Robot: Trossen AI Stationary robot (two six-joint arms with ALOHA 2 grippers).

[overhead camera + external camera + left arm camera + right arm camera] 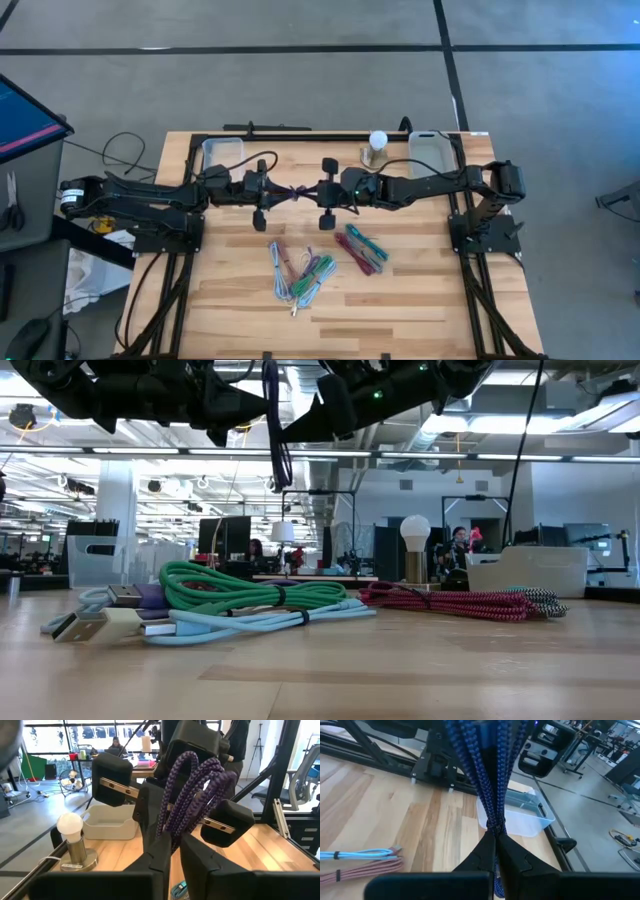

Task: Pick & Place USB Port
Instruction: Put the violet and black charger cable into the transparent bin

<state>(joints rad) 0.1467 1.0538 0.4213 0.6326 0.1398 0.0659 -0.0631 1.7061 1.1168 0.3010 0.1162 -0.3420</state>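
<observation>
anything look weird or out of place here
One thing: the purple cable hangs in the air above the table, pinched by both the left end effector and right end effector at once. Nothing looks spilled or damaged.

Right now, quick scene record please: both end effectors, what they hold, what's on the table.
left end effector: raised mid-table, closed on the purple cable
right end effector: raised, facing the left one, shut on the same purple cable
purple cable: bundle hanging between both arms, off the table
cable pile: green, light blue and other cables lying in front
red cable: coiled right of the pile
bins: left bin and right bin at the back
bulb lamp: back, beside the right bin
</observation>
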